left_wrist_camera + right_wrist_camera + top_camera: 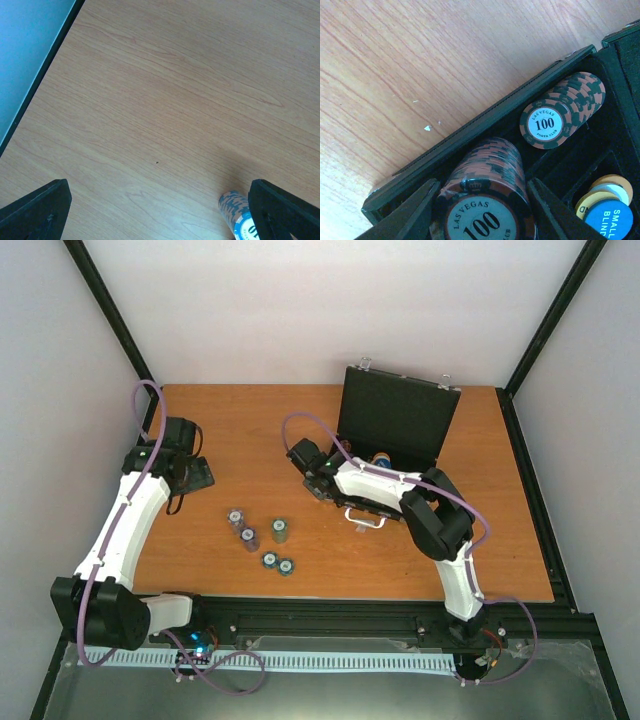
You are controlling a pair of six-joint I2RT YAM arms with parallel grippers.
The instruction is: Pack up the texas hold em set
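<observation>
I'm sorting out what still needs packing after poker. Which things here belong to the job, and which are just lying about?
Belong to the job:
open black case
100-chip stack, held by the right gripper
loose chip stacks
Small Blind disc

Just lying about:
white flecks on the wooden table

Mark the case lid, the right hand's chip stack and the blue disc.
case lid (398, 420): top view, inner face
chip stack (480, 220): right wrist view, top label
blue disc (609, 222): right wrist view, printed face

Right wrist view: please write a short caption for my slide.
Right end effector grips a chip stack at the case, beside a second stack lying inside.
</observation>
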